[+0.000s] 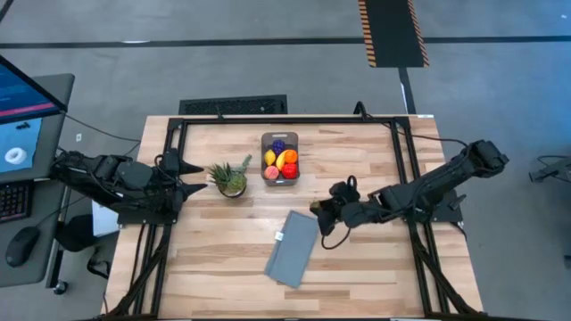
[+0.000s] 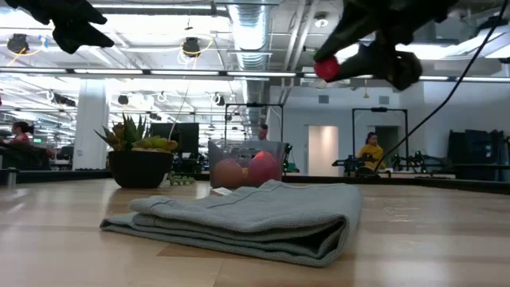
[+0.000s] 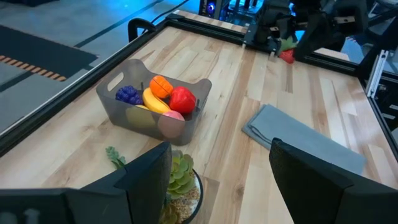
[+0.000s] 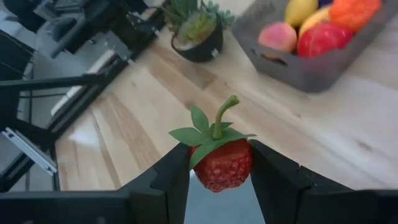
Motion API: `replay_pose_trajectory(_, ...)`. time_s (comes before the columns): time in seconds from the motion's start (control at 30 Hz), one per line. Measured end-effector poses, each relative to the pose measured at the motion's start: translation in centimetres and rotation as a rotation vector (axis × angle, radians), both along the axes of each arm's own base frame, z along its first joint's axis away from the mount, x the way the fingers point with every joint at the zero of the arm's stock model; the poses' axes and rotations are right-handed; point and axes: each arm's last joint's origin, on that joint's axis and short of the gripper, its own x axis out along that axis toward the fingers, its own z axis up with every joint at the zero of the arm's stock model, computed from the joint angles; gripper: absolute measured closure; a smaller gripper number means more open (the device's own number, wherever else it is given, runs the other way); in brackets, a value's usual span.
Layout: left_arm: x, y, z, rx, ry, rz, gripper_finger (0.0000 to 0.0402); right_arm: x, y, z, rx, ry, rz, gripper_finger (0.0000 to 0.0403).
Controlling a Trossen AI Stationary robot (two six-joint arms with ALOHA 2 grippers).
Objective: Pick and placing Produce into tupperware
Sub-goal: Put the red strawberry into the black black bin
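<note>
The tupperware (image 1: 280,160), a clear-grey tub, stands at the table's far middle. Several toy produce pieces lie in it: purple grapes (image 3: 128,94), a banana, an orange piece, a red one (image 3: 182,99) and a pink peach (image 3: 170,122). To the tub's near right, my right gripper (image 1: 318,211) hangs above the table, shut on a small red strawberry (image 4: 222,165) with green leaves; the strawberry also shows in the low view (image 2: 327,68). My left gripper (image 3: 221,155) waits open at the table's left edge, beside the potted plant, with nothing between its fingers. My right gripper pinches the strawberry's red body (image 4: 205,171) by two opposite sides between its two fingers. The green leaves and stem (image 4: 217,124) stick out beyond the fingertips. The fingers come from the table's right, slanting down. The strawberry is lifted clear of the table.
A small potted succulent (image 1: 231,179) stands just left of the tub. A folded grey cloth (image 1: 293,249) lies near the table's middle, below and beside the right gripper. Black frame rails (image 1: 285,120) run round the tabletop. People stand in the room beyond.
</note>
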Motion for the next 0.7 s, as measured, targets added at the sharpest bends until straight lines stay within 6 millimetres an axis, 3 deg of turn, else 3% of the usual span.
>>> replay_pose_trajectory(0.7, 0.0, 0.0, 0.0, 0.000, 0.000, 0.003, 0.0143, 2.6, -7.3, 1.4, -0.139, -0.086, 0.016, 0.0226)
